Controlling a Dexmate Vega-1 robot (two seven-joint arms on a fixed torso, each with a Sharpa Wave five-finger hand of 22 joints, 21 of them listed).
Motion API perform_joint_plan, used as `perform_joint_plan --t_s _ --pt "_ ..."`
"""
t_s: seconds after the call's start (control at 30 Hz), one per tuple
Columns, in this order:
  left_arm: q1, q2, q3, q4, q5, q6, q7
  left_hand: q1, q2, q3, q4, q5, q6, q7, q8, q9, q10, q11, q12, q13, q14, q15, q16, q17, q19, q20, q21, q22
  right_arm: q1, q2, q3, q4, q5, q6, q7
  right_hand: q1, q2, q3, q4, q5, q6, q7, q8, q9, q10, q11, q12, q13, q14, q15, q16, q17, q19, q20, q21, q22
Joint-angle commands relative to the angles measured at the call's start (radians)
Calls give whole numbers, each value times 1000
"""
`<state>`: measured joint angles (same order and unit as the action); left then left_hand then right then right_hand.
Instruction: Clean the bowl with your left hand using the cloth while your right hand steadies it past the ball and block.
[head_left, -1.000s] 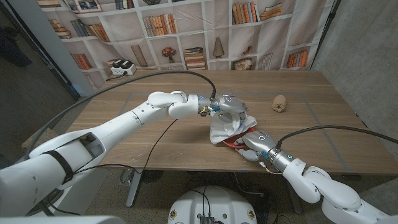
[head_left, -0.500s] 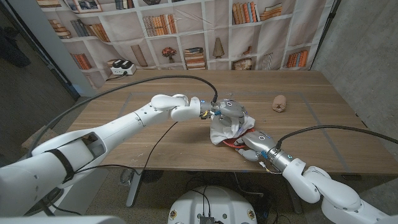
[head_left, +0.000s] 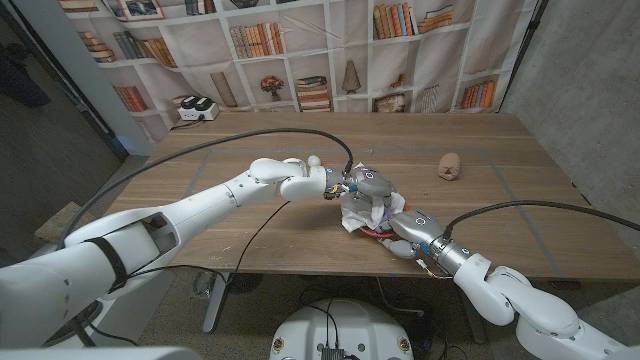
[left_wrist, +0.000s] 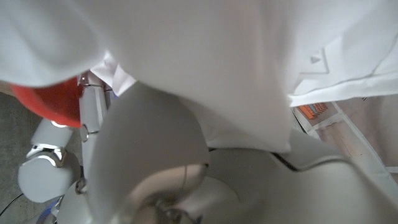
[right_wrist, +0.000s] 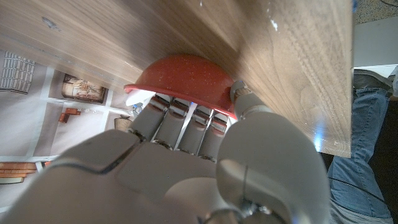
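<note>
Red bowl (right_wrist: 180, 78) (near table (head_left: 200, 215) edge)

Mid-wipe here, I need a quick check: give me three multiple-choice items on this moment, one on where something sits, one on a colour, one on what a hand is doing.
1. Where is the small tan object?
A. Inside the bowl
B. On the table, apart from both hands, toward the far right
C. In the left hand

2. What colour is the bowl?
A. Red
B. Blue
C. Green

3. What is the right hand doing?
A. Hanging clear above the table
B. Holding the cloth
C. Gripping the bowl's rim

Key: 1 B, the tan object lies alone on the table in the head view. 2 A, the bowl shows red in the right wrist view. 3 C, the right hand has its fingers wrapped on the rim, while the left hand presses the white cloth into the bowl.
</note>
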<state>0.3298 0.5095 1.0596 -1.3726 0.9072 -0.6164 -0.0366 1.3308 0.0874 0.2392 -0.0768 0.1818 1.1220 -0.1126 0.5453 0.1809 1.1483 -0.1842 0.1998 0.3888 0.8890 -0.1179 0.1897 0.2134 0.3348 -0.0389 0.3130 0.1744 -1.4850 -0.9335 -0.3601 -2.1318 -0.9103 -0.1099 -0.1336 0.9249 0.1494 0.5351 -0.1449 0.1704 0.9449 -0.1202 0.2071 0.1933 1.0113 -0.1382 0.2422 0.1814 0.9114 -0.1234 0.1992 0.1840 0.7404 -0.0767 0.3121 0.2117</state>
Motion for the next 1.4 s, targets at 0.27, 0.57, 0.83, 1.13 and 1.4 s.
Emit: perform_joint_plan --t_s 0.27,0.57,0.83,1.13,1.4 --pt "-37 22 44 -41 -5 30 -123 -6 -6 8 2 5 10 -2 5 3 29 -20 -2 -9 -11 -99 10 0 -10 -45 -18 2 13 -1 -7 13 11 12 -1 5 12 6 3 4 48 -35 4 4 13 -4 -1 4 3 -109 -5 2 -6 -122 6 5" --pt "-36 45 38 -129 20 72 -217 -4 -11 14 -1 6 13 -6 4 3 29 -17 -2 -17 -11 -101 11 -2 -15 -40 -31 1 22 -5 -9 21 9 19 -5 5 11 6 2 4 48 -35 2 4 15 -3 -3 4 3 -108 -6 2 -7 -122 6 4" --pt "-62 17 60 -144 40 104 -340 -12 -17 18 2 6 12 -7 2 3 36 -21 1 -21 -34 -96 7 -4 -29 -28 -49 1 22 -6 -11 21 12 18 1 5 11 7 3 4 48 -37 1 4 16 -4 -4 4 3 -108 -6 2 -8 -122 7 4" --pt "-47 -18 84 -53 104 98 -138 -18 -16 25 6 6 14 -6 0 3 33 -23 1 -22 -33 -94 16 -2 -21 -9 -57 2 21 -6 -12 20 12 18 -3 5 12 7 3 4 50 -35 1 4 17 -3 -6 4 3 -109 -6 2 -9 -122 7 4" --pt "-16 -20 85 1 174 131 163 -21 -20 29 7 6 25 -16 3 3 37 -25 3 -24 -13 -93 24 -2 3 -11 -56 4 13 -10 -8 16 10 17 -9 4 12 7 3 4 49 -35 -1 4 18 -3 -8 4 4 -109 -6 2 -10 -122 7 4"
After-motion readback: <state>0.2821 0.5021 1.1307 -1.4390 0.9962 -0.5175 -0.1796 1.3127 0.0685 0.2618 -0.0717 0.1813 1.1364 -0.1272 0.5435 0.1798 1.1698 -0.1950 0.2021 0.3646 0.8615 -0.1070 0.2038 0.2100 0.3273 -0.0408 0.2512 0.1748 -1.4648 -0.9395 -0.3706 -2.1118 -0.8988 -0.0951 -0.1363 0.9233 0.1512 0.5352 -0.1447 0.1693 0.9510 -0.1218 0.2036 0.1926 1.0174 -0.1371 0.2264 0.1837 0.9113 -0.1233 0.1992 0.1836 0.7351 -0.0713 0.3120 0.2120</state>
